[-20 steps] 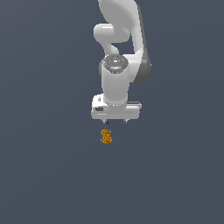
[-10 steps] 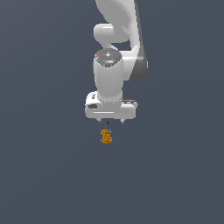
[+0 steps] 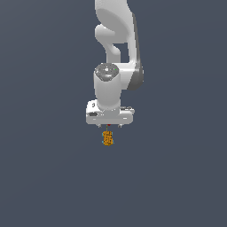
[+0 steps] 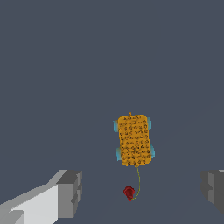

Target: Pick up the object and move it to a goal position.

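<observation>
bare floor around object (image 4: 134, 140), pincer (image 4: 142, 192) fingers spread wide

arm (image 3: 113, 53): top cut by exterior view's edge | object (image 3: 107, 138): pattern too small to read there | gripper (image 4: 142, 190): fingers cut by wrist view's edges

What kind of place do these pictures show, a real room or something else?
Most likely a simulated test scene, not a real room: a flat, featureless grey-blue ground, a smooth white robot arm with its gripper open, and one small orange speckled object below it.
</observation>
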{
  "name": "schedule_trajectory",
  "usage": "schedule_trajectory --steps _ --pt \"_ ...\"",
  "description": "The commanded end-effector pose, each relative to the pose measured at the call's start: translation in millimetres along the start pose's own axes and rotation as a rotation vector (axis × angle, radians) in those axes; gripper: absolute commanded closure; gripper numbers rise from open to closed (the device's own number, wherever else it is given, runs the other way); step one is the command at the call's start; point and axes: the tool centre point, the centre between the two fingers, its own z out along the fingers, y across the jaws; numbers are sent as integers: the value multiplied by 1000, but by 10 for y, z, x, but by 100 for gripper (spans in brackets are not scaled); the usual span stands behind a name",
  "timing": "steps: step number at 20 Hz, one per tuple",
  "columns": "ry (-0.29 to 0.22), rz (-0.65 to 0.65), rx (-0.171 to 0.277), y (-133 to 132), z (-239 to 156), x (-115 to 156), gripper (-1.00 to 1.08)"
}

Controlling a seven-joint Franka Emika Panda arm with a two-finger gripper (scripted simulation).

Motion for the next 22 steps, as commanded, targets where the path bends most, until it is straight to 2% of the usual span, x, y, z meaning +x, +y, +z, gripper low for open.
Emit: schedule_trajectory --steps 1,9,22 --pt "-6 -25 -3 55 197 -64 -92" --pt "-18 -89 -7 171 650 -242 -92" --pt "-21 -98 -7 189 879 -284 -92"
